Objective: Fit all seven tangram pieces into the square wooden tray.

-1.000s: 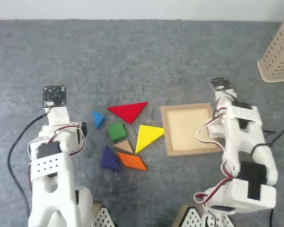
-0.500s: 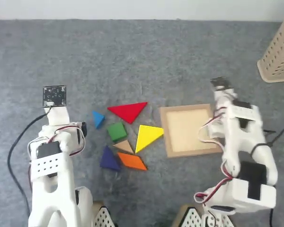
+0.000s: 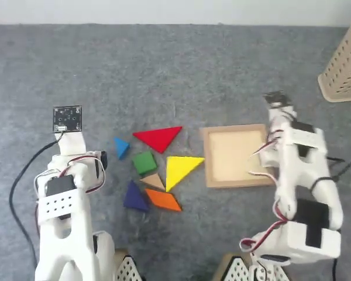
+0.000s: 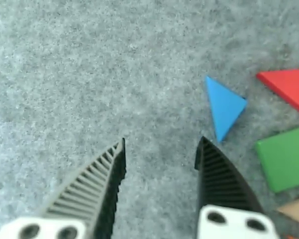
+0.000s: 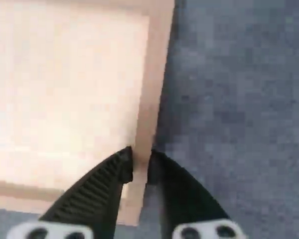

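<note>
Trouble: the tray (image 5: 157, 59), pinched at its rim by the right end effector (image 5: 139, 152), could be dragged into the yellow triangle (image 3: 181, 168) just beside it; the left end effector (image 4: 162, 142) is spread.

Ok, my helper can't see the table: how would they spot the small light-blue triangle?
From the square wooden tray, look across the cluster of coloured pieces on the grey carpet beside it. The small light-blue triangle lies at the cluster's far edge, just past the large red triangle's tip. It alone is pale blue and touches no neighbour.
</note>
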Available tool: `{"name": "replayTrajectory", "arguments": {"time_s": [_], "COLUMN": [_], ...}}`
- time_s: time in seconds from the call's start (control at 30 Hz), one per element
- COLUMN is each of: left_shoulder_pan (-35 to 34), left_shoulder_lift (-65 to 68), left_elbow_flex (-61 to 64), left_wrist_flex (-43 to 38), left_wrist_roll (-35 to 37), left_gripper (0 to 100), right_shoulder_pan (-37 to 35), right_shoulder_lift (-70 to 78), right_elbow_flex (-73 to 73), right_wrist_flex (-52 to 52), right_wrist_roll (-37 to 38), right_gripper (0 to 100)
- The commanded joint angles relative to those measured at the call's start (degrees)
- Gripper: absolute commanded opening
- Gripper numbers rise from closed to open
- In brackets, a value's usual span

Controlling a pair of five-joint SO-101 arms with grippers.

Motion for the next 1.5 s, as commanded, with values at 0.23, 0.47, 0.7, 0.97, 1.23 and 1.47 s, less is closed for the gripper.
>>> {"name": "replayTrajectory", "arguments": {"time_s": [0.23,0.47,0.7,0.97,1.23,1.47], "left_shoulder_pan": [-0.09,0.0,11.6,18.11,26.2,30.07], "left_shoulder_lift": [0.09,0.09,0.53,1.76,27.34,43.6], "left_elbow_flex": [-0.22,-3.47,-12.09,-25.63,-39.16,-44.97], "left_wrist_flex": [-1.32,2.02,15.12,24.88,32.53,34.02], "left_wrist_roll": [0.97,0.88,0.44,-3.87,-11.87,-5.1], "left_gripper": [22,22,22,26,26,26], "right_shoulder_pan": [-18.51,-18.77,-19.38,-12.44,1.98,2.33], "right_shoulder_lift": [-1.63,-5.67,-26.42,-53.41,-62.73,-57.71], "right_elbow_flex": [-1.49,-2.99,-2.64,14.24,28.92,36.48], "right_wrist_flex": [6.37,8.48,14.37,22.99,20.62,12.26], "right_wrist_roll": [-9.05,-12.57,-15.65,-7.03,8.7,7.3], "right_gripper": [2.8,24.2,24.3,24.1,24.1,24.1]}}
